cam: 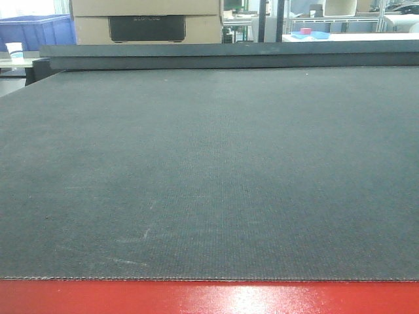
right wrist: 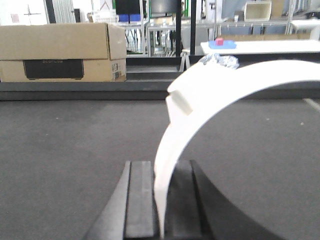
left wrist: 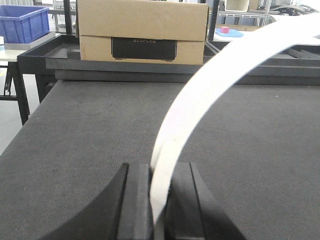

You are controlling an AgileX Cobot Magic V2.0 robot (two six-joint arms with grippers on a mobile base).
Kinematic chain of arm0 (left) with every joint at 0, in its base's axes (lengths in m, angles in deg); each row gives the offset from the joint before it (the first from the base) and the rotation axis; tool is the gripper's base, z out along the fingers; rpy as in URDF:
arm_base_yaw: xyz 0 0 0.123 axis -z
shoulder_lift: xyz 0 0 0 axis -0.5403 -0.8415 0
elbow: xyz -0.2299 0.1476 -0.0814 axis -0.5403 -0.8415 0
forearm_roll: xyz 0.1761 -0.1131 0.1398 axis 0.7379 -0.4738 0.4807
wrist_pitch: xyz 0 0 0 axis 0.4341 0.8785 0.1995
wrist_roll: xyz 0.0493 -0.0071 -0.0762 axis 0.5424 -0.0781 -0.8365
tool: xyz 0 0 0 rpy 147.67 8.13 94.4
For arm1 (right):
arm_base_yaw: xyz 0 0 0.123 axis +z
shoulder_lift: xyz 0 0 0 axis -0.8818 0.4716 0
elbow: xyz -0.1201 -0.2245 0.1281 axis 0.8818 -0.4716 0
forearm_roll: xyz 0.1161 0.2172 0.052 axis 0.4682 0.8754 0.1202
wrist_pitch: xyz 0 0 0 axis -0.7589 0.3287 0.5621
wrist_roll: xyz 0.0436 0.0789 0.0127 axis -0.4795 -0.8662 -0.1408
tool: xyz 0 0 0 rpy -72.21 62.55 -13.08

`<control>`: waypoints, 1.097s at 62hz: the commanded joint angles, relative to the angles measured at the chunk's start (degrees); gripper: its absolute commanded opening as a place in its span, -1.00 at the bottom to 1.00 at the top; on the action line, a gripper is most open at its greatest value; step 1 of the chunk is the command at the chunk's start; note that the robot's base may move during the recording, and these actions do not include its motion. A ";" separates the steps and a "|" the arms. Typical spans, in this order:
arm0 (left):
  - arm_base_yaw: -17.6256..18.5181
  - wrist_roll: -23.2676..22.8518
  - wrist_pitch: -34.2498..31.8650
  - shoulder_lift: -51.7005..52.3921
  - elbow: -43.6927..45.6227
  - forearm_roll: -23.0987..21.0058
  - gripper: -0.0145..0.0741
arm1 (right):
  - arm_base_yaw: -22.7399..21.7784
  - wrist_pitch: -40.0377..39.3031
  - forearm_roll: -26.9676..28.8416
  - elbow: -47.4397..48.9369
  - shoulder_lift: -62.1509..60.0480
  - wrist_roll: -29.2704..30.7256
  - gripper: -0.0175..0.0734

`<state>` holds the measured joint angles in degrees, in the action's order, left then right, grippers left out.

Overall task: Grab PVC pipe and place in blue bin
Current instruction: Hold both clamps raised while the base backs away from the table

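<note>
In the left wrist view my left gripper point(left wrist: 159, 169) is shut on a white curved band, apparently the wall of the PVC pipe point(left wrist: 210, 90), which arcs up and off to the right. The right wrist view shows much the same: my right gripper point(right wrist: 162, 167) is shut on a white curved PVC pipe wall point(right wrist: 200, 105) with a small step near its top. Both grippers hover over the dark mat. The blue bin point(cam: 36, 29) stands beyond the table's far left corner and also shows in the left wrist view point(left wrist: 22, 22). Neither arm nor pipe appears in the front view.
A dark grey mat point(cam: 209, 170) covers the table, with a red edge point(cam: 209, 297) at the front. A cardboard box point(cam: 147, 19) sits on a raised black ledge at the back. A paper cup point(cam: 14, 51) stands at the far left.
</note>
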<state>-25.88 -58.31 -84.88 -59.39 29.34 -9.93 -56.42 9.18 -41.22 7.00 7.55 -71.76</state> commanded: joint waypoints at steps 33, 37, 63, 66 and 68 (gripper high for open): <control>0.20 -0.16 -3.11 1.85 0.03 -1.54 -0.92 | 9.58 7.48 -0.50 -0.05 -11.29 3.40 -0.97; 0.20 -0.16 -3.11 2.39 0.03 -1.54 -0.92 | 9.82 7.34 -0.50 -0.05 -11.29 3.40 -0.97; 0.20 -0.16 2.03 11.09 0.03 -1.54 -0.92 | 9.82 7.25 -0.50 -0.05 -11.29 3.40 -0.97; 0.20 -0.16 2.03 12.10 0.03 -1.54 -0.92 | 9.82 7.25 -0.50 -0.05 -11.29 3.40 -0.97; 0.20 -0.16 2.03 12.80 0.03 -1.54 -0.92 | 9.82 7.25 -0.50 -0.05 -11.29 3.40 -0.97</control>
<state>-25.88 -58.31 -82.23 -48.23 29.30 -11.02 -46.78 17.07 -41.42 7.00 -3.39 -68.90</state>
